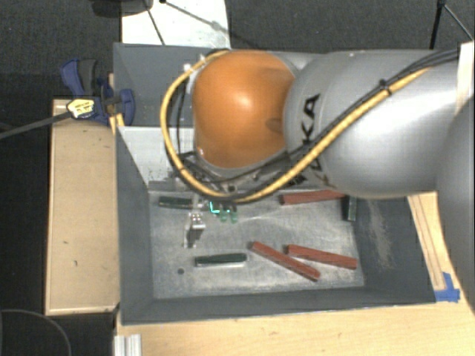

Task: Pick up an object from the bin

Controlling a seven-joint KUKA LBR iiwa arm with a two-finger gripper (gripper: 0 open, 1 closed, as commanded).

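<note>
we begin at the gripper [195, 228]. its small metal end comes out under the big orange cover [241, 106] of the wrist, at the middle left of the frame, and it hangs low over the floor of the grey bin [137, 228]. we cannot tell whether it is released or clenched, because the orange cover and the yellow cable [175, 110] hide most of it. we also do not see any thing in its grip.

the nearest things are two. a dark flat bar [174, 202] lies just beside the gripper, up and to the left of it. a dark green bar [220, 259] lies on the floor a little below it, toward the bottom of the frame. the gripper stands between them, and we cannot say if it touches either one.

further to the right, two reddish-brown sticks [297, 259] lie close together at the lower middle of the bin. a third reddish-brown stick [312, 196] lies higher, partly under the silver arm [386, 117]. near it a small dark piece [349, 209] lies at the right side of the floor.

in our judgement the task is at its early part. the gripper is down inside the bin, but every thing we see lies flat on the floor, so the pick is not yet done. what is left is to close on one thing, most likely one of the two dark bars, and to lift it out of the bin.
</note>
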